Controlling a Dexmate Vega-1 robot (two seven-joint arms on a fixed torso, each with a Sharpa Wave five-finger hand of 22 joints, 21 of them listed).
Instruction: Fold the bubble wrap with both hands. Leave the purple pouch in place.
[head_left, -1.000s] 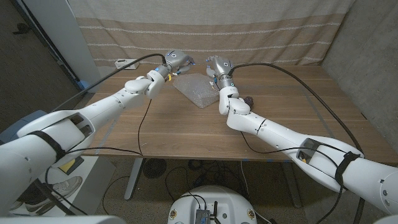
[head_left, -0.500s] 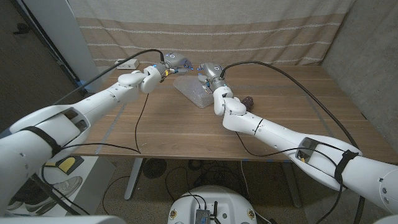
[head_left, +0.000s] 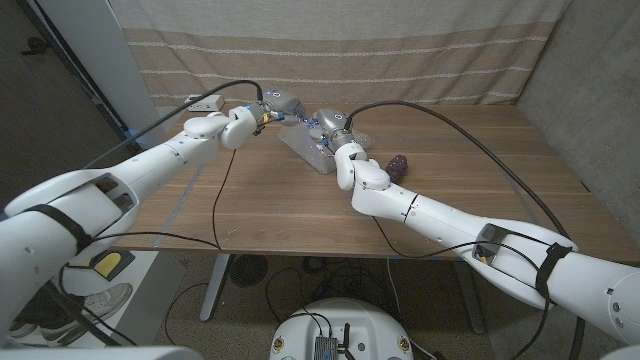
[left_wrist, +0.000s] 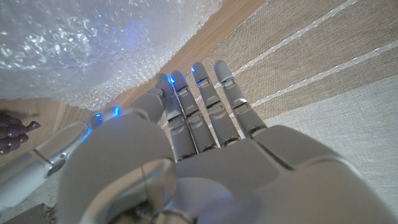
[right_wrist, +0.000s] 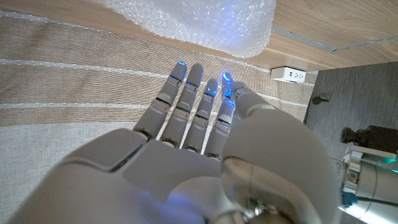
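The bubble wrap (head_left: 318, 151) lies crumpled on the wooden table (head_left: 260, 205) toward its far edge, clear and shiny; it also fills part of the left wrist view (left_wrist: 87, 43) and the right wrist view (right_wrist: 199, 18). My left hand (head_left: 283, 102) hovers at the wrap's far left corner, its fingers (left_wrist: 208, 102) straight and holding nothing. Close beside it, my right hand (head_left: 330, 122) is over the wrap's far edge, its fingers (right_wrist: 189, 99) stretched out with nothing in them. The purple pouch (head_left: 397, 164) sits on the table to the right of the wrap, a dark lump (left_wrist: 12, 134) in the left wrist view.
A striped curtain (head_left: 330, 50) hangs just behind the table's far edge. A white power strip (head_left: 204, 101) with a cable lies at the far left, and shows too in the right wrist view (right_wrist: 287, 74). Black cables trail along both arms.
My right hand has moved left and slightly nearer over the wrap, closing on the left hand. The left hand has sunk a little; it stays at the far left corner.
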